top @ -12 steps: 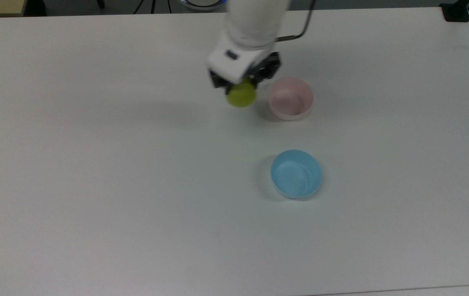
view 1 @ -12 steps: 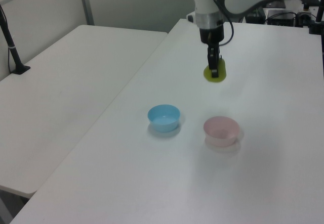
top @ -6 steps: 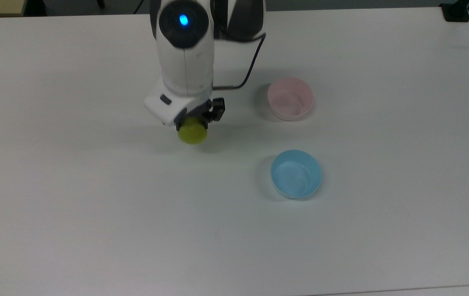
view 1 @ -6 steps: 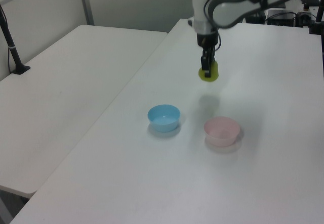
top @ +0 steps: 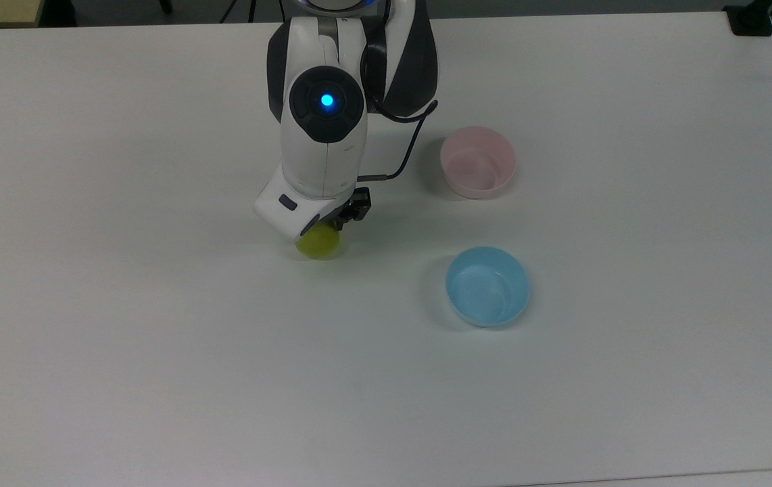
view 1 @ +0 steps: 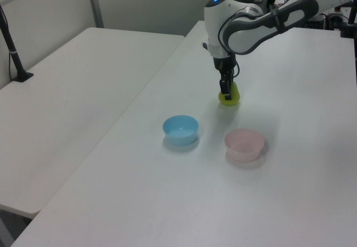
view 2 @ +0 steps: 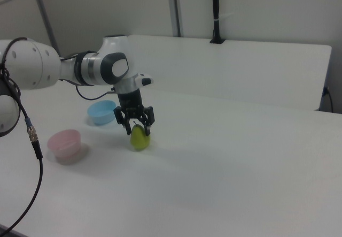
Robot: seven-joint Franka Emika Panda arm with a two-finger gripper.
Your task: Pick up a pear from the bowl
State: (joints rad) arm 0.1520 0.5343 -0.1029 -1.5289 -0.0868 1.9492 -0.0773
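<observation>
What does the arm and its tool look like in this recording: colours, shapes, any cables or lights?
The arm has rounded, glossy white shells with dark grey to black joint sections. One joint carries a round dark cap with a glowing blue light. A thin black cable loops alongside the wrist. The tool is a black body ending in two short black fingers.

White table [top: 156, 338] carries three items. Pale pink bowl [top: 478, 162] sits upper right of centre in the top view. Light blue bowl [top: 487, 286] sits below it in that frame, apart from it. Yellow-green pear [top: 319, 245] stands near frame centre, left of both bowls, its base apparently touching the tabletop.
</observation>
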